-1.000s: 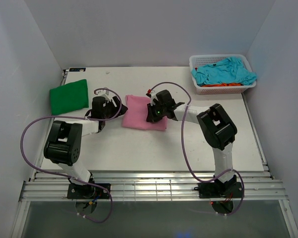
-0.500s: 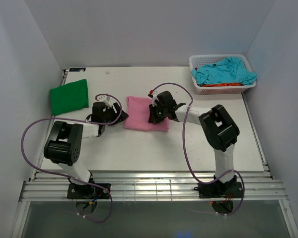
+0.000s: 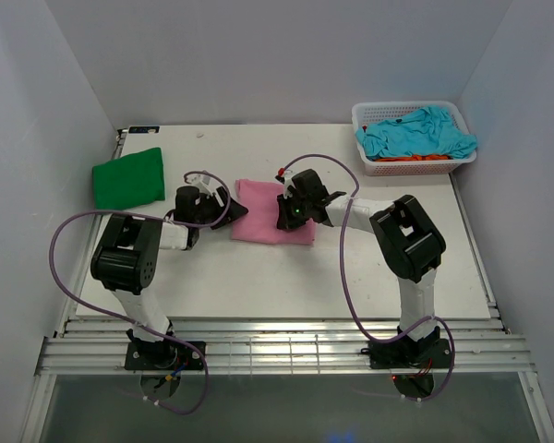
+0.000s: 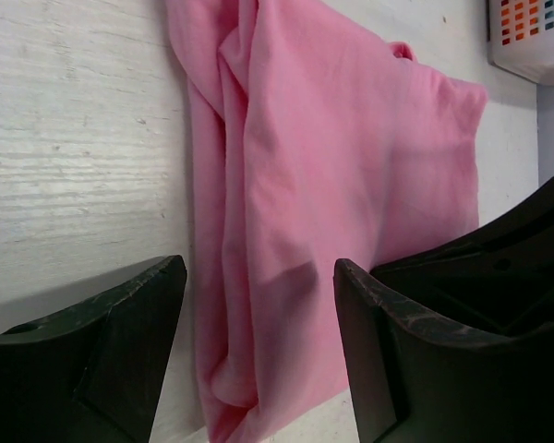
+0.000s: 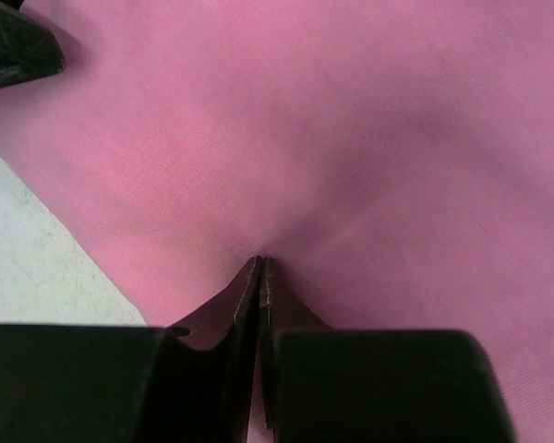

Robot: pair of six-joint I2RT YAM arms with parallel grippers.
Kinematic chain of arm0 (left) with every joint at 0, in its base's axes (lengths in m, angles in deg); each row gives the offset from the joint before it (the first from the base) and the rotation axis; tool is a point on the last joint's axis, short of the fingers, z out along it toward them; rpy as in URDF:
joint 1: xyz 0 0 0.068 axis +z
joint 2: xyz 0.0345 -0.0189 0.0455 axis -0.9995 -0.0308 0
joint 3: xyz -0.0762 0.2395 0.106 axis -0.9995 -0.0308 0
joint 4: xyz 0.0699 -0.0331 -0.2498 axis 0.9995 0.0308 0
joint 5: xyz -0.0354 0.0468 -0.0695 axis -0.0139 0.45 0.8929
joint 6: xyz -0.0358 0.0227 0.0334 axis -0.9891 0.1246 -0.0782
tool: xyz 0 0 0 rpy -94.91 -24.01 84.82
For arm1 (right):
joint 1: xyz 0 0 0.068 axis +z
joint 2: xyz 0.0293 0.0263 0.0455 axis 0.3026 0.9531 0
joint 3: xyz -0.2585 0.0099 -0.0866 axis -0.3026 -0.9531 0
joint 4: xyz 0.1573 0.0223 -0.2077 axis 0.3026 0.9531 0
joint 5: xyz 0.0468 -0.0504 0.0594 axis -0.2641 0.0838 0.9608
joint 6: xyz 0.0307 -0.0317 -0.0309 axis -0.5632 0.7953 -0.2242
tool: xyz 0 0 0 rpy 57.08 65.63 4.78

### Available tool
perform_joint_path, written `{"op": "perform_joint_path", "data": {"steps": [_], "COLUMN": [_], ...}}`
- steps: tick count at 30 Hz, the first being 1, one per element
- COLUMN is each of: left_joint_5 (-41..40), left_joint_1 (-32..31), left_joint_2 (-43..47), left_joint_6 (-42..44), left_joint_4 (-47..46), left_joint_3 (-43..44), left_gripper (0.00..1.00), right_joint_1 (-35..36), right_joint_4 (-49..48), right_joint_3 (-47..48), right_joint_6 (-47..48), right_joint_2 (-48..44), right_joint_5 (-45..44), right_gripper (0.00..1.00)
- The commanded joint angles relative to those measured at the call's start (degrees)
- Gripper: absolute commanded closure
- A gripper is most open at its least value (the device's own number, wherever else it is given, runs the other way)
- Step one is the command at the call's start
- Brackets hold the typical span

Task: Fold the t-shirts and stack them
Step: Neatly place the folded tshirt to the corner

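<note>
A folded pink t-shirt (image 3: 261, 223) lies mid-table, filling the left wrist view (image 4: 332, 166) and the right wrist view (image 5: 351, 111). My left gripper (image 3: 229, 205) is open at the shirt's left edge, and its two dark fingers (image 4: 111, 351) straddle the bunched folds there (image 4: 260, 268). My right gripper (image 3: 290, 209) is shut, its tips pressing down on top of the pink cloth (image 5: 260, 260). A folded green t-shirt (image 3: 127, 177) sits at the far left. Turquoise (image 3: 415, 132) and orange (image 3: 415, 158) t-shirts lie in the basket.
The white mesh basket (image 3: 369, 166) stands at the back right corner, and its corner shows in the left wrist view (image 4: 535, 41). White walls close in the table on three sides. Purple cables loop over both arms.
My left gripper has slid right, up to the pink t-shirt's left edge. The right gripper shifted only slightly and stays pressed on the shirt.
</note>
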Motion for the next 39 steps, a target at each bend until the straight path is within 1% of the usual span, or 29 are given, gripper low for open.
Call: {"op": "perform_joint_path", "data": {"steps": [1, 4, 12, 25, 35, 39], "left_joint_5": [3.14, 3.06, 2.36, 2.18, 2.0, 2.44], "left_joint_1": [-1.21, -2.79, -7.27, -9.3, -12.28, -13.08], "left_joint_2": [-0.64, -1.96, -6.27, -10.57, -14.0, -14.79], "left_joint_6": [-0.93, -0.58, -1.1, -3.21, -4.27, -3.83], "left_joint_4": [-0.41, -0.41, -0.68, -3.31, -4.28, -4.11], "left_joint_3": [-0.32, 0.03, 4.33, 7.94, 10.05, 10.84], "left_gripper": [0.24, 0.24, 0.24, 0.24, 0.24, 0.26], "right_joint_1": [0.07, 0.07, 0.07, 0.34, 0.42, 0.42], "right_joint_4": [5.97, 5.88, 5.88, 4.56, 3.86, 3.5], "right_joint_3": [-0.31, 0.04, -0.05, -1.37, -1.89, -2.25], "right_joint_6": [1.36, 1.36, 1.71, 2.06, 2.59, 2.68], "right_joint_2": [0.57, 0.75, 1.1, 1.28, 2.16, 2.07], "right_joint_5": [-1.61, -1.35, -0.64, 1.03, 1.82, 2.08], "right_gripper": [0.92, 0.92, 0.92, 0.92, 0.92, 0.92]}}
